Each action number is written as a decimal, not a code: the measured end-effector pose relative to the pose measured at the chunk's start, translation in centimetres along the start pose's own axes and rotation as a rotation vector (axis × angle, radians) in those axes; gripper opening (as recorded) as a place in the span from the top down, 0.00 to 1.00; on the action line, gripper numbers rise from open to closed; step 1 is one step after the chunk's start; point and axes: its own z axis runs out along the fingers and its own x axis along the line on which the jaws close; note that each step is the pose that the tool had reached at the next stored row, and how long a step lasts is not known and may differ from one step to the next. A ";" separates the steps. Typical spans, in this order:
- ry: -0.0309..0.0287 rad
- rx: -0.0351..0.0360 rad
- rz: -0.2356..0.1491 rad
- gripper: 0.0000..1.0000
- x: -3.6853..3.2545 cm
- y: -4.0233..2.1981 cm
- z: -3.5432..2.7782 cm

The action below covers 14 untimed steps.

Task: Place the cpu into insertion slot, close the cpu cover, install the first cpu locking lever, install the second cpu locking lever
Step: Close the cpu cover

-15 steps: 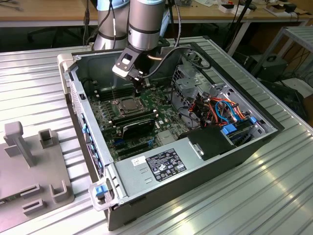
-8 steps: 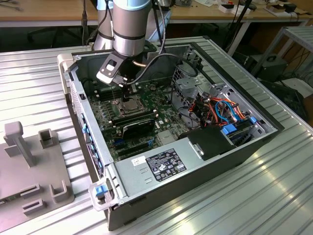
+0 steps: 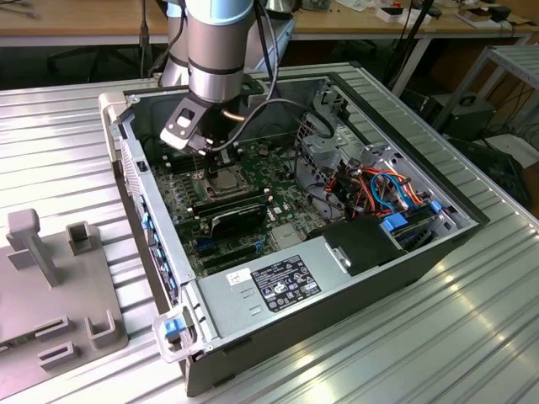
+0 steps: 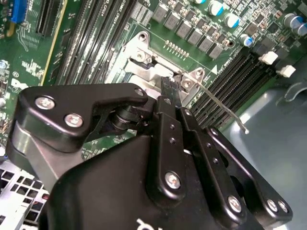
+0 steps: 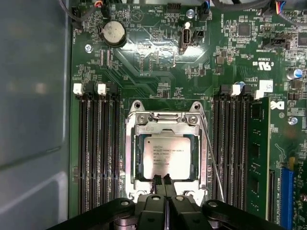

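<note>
In the exterior view, a ribbed metal table (image 3: 472,337) spreads from three o'clock through six to nine. Pale wooden desks (image 3: 84,18) line the far side from ten to two o'clock, dark beneath, with cables (image 3: 414,34) hanging at one o'clock. A grey metal stand (image 3: 515,63) sits at two o'clock.

In the first wrist view your gripper (image 5: 161,180) runs off the edge and hides one side of the cpu cover (image 5: 168,127)
</note>
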 end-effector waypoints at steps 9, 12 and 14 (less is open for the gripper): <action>-0.0002 0.0002 0.000 0.89 0.01 -0.04 0.71; 0.0000 0.0000 0.000 0.89 0.00 -0.02 0.02; 0.0000 0.0000 0.000 0.89 -0.01 0.00 -0.58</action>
